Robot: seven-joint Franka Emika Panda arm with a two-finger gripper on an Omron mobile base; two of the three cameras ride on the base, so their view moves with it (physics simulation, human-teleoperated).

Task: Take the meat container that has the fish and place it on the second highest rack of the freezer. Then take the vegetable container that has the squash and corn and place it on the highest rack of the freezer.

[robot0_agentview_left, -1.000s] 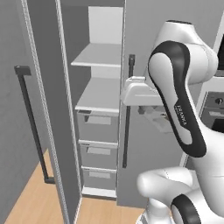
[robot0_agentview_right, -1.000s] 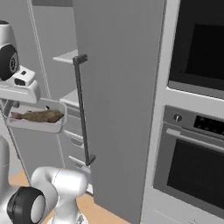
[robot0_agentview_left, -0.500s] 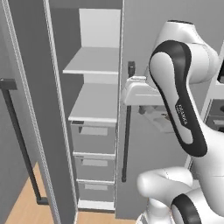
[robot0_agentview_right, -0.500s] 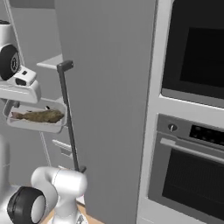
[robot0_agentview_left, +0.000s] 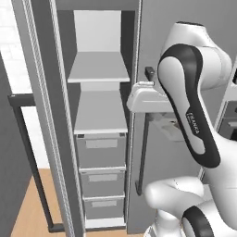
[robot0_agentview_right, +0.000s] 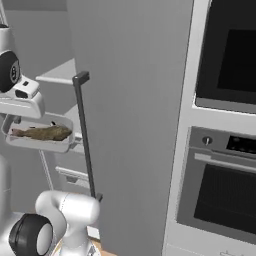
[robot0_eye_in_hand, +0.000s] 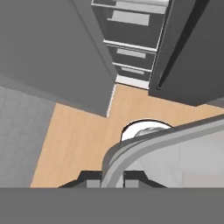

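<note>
The meat container [robot0_agentview_right: 39, 139] is a shallow clear tray with a brown fish [robot0_agentview_right: 44, 133] lying in it. It hangs level under my hand, left of the closed fridge door. My gripper [robot0_agentview_right: 11, 122] is shut on its near rim. In the hand view the curved rim [robot0_eye_in_hand: 131, 148] runs up from between my fingertips [robot0_eye_in_hand: 91, 180]. In the left base view a corner of the tray [robot0_agentview_left: 169, 126] peeks out behind my arm, right of the open freezer. The highest rack [robot0_agentview_left: 98, 69] and the second highest rack [robot0_agentview_left: 99, 113] are bare. The vegetable container is out of view.
Three grey drawers [robot0_agentview_left: 101, 148] sit below the racks. The freezer door [robot0_agentview_left: 39, 115] stands open at the left with a dark bar handle [robot0_agentview_left: 28, 152]. The closed fridge door [robot0_agentview_right: 130, 100] has a handle [robot0_agentview_right: 85, 140]. Two ovens [robot0_agentview_right: 222, 150] stand to the right. Wooden floor [robot0_eye_in_hand: 78, 135] lies below.
Both base views have shifted as the base drove; the freezer racks now appear larger and more central. The arm and the held fish container keep the same pose.
</note>
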